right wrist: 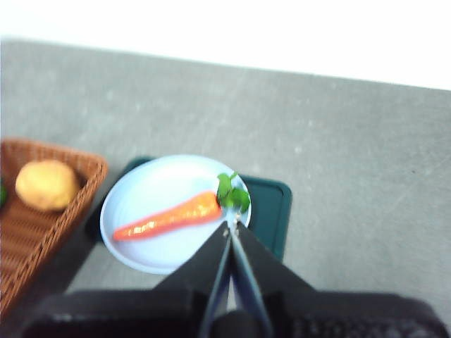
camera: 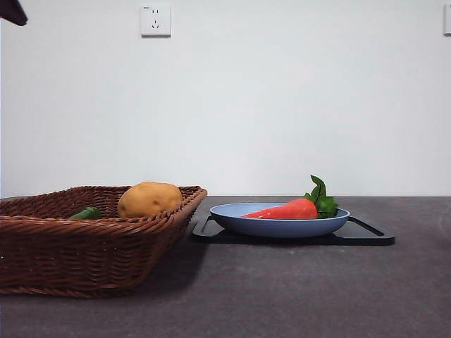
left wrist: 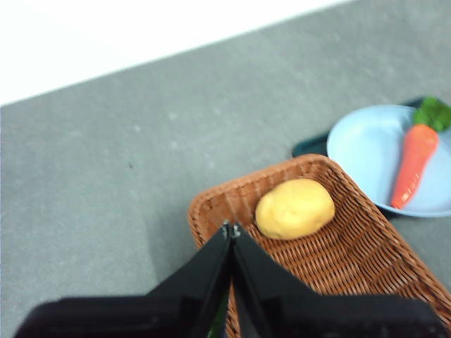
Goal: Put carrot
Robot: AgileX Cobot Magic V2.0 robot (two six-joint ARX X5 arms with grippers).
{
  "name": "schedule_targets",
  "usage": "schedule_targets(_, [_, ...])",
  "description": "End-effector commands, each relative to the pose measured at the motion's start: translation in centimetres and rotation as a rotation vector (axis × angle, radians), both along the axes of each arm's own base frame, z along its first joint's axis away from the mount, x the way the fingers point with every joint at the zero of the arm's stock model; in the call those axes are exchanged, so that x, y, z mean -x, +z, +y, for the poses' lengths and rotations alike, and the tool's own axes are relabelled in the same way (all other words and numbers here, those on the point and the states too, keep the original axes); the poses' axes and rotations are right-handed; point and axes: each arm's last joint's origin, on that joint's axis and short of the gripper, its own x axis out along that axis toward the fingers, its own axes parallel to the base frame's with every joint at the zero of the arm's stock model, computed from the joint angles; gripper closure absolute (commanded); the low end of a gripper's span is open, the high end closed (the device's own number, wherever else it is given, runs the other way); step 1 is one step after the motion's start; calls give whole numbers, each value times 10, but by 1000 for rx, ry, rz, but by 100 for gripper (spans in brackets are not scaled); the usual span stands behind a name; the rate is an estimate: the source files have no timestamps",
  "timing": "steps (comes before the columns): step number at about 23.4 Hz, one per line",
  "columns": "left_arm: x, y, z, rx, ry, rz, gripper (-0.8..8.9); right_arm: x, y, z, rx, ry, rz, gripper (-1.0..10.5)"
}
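Nearby, carrot (camera: 285,210) on plate (camera: 239,222); potato (camera: 149,198) in basket (camera: 84,253).

A smooth red-orange tapered toy carrot (camera: 287,210) bore dark green leaves. The shallow round plate (camera: 232,220) was pale blue, the woven wicker basket (camera: 84,253) reddish brown, the rounded potato (camera: 149,198) yellow-brown.

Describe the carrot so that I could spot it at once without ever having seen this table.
Find the dark flat tray beside the wicker basket; a pale blue plate sits on it. The carrot lies alone on that plate: red-orange, tapered, with green leaves at its thick end, unlike the rounded yellow-brown potato in the basket.
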Motion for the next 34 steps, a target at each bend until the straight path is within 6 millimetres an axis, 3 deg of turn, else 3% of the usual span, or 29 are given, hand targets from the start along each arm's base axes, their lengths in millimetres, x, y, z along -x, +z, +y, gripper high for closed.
schedule_targets(1, [10, -17, 4, 53, 23, -30, 807, 4, -29, -2, -54, 2, -56, 944])
schedule_targets(5, [33, -42, 8, 207, 40, -114, 807, 9, -58, -6, -122, -4, -73, 943])
schedule_targets(26, [35, -43, 8, 218, 46, -106, 805, 9, -59, -7, -114, -35, -75, 943])
schedule_targets(29, [47, -36, 12, 231, 52, -166, 805, 9, -59, -7, -114, -35, -74, 943])
schedule_targets(34, [83, -21, 21, 256, 39, -351, 805, 9, -59, -7, -114, -36, -75, 943])
